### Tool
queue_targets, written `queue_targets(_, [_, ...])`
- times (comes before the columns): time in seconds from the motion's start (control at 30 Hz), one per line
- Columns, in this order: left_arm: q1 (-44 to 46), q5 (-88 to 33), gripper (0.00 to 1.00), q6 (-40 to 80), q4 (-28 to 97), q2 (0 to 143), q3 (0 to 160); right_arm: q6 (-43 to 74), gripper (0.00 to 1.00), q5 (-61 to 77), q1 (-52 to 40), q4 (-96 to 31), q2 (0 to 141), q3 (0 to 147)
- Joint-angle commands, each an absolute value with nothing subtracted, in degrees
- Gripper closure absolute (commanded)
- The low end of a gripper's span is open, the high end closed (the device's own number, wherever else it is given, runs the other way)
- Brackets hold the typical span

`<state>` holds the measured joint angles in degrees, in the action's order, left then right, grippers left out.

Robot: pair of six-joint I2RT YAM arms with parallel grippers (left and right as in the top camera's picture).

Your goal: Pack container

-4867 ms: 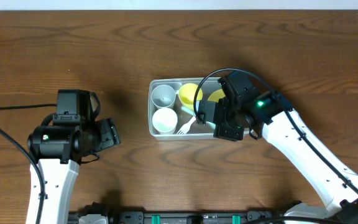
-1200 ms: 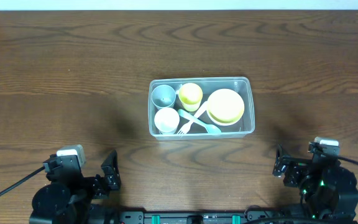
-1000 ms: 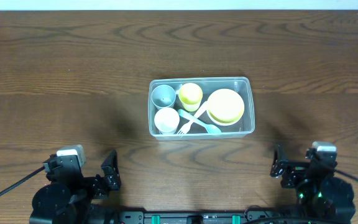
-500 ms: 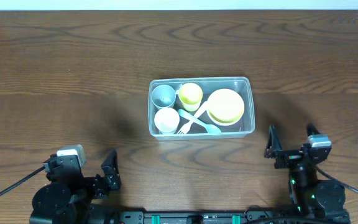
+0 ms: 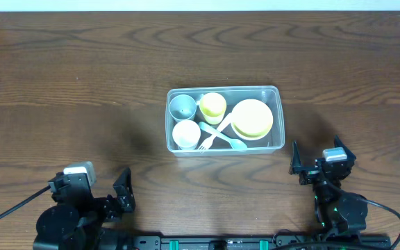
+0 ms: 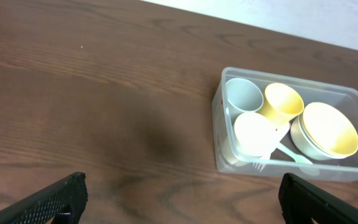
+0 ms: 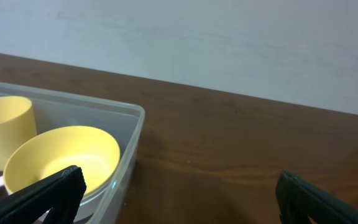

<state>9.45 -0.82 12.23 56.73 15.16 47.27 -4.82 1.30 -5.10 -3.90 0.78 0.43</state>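
The clear container (image 5: 224, 89) sits at the table's middle. It holds a grey cup (image 5: 182, 106), a yellow cup (image 5: 213, 105), a white cup (image 5: 185, 134), a yellow bowl (image 5: 251, 118) and a white fork and pale blue spoon (image 5: 219, 139). My left gripper (image 5: 120, 198) is open and empty at the front left, far from the container (image 6: 217, 134). My right gripper (image 5: 317, 158) is open and empty just off the container's front right corner. The right wrist view shows the container's wall (image 7: 131, 137) and the yellow bowl (image 7: 61, 155) beyond the left finger and partly between the fingers (image 7: 179, 193).
Bare wooden table (image 5: 82, 76) lies all round the container. A pale wall (image 7: 229, 43) stands behind the table's far edge. A dark rail (image 5: 214, 243) runs along the front edge between the arm bases.
Both arms have drawn back from the container to the front edge. In the last second the right gripper has moved up and left toward the container's corner. The left arm is still.
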Motion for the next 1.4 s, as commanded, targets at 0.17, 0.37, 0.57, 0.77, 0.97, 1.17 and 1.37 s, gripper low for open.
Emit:
queue_targets(0.17, [9.34, 0.03, 0.02, 12.8, 56.75, 14.96, 47.05, -6.28, 0.01, 0.67, -5.65, -4.19, 0.27, 0.32])
queue_targets(0.37, [9.34, 0.03, 0.02, 12.8, 56.75, 14.96, 47.05, -6.28, 0.01, 0.67, -5.65, -4.21, 0.3, 0.32])
queue_targets(0.57, [9.34, 0.03, 0.02, 12.8, 56.75, 14.96, 47.05, -6.28, 0.01, 0.64, -5.65, -4.21, 0.27, 0.32])
queue_targets(0.77, [9.34, 0.05, 0.02, 12.8, 56.75, 14.96, 47.05, -6.28, 0.01, 0.67, -5.65, -4.21, 0.27, 0.32])
queue_targets(0.97, [9.34, 0.03, 0.02, 12.8, 56.75, 14.96, 47.05, -6.28, 0.01, 0.67, -5.65, -4.21, 0.3, 0.32])
queue_targets(1.17, [7.62, 1.32, 0.02, 12.56, 59.37, 13.98, 47.03, -6.28, 0.01, 0.64, -5.65, -4.21, 0.3, 0.32])
queue_targets(1.37, [5.41, 2.28, 0.02, 12.49, 59.35, 6.55, 41.12, -6.28, 0.01, 0.67, -5.65, -4.21, 0.3, 0.32])
